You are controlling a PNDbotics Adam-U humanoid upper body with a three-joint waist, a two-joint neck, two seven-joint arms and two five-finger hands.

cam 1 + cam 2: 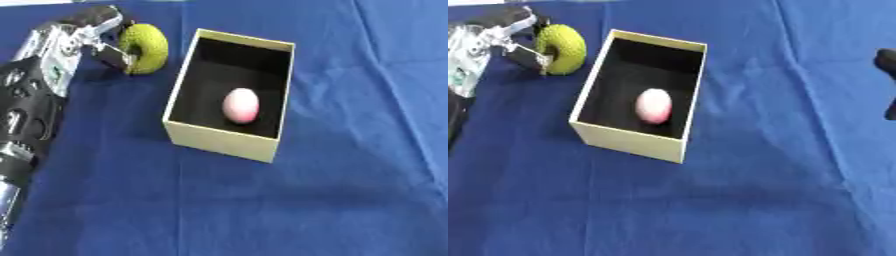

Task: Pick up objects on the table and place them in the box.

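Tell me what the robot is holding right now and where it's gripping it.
The left hand holds the yellow-green ball by its left side, fingers curled around it.

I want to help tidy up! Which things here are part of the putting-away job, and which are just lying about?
Part of the job:
- yellow-green ball, held by the left hand beside the box
- pink egg, already in the box
- box, open on top

Just lying about:
- blue cloth covering the table
- a dark shape at the right edge, maybe the other hand; cannot tell

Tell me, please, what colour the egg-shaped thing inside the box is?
Pink; the egg-shaped thing shows best in the left eye view, against the box's black inside.
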